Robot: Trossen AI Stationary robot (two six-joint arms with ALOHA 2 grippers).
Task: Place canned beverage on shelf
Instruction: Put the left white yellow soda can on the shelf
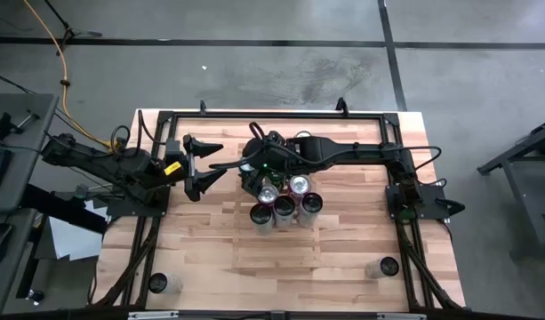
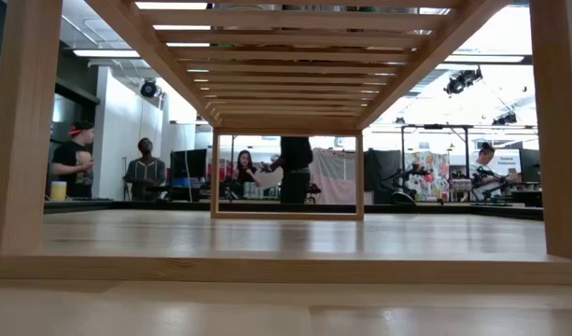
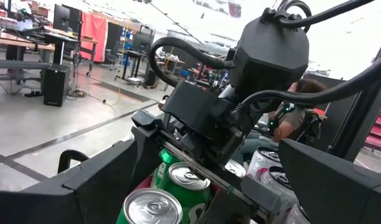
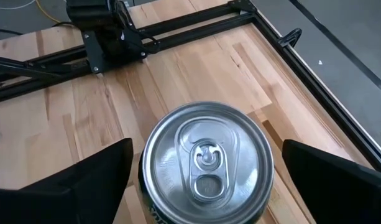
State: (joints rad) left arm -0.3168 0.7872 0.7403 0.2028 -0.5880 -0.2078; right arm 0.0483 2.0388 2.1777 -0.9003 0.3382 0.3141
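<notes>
A can (image 4: 206, 163) sits upright between the right gripper's (image 4: 206, 186) spread fingers — released, among other cans (image 1: 285, 206) on the shelf (image 2: 286, 112); the left gripper (image 1: 199, 167) waits nearby, open.

Clustered cans (image 1: 285, 206) and the right arm (image 1: 343, 151) block mid-table.

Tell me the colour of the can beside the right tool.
Green body, silver top, on the can; the left wrist view shows it best.
</notes>
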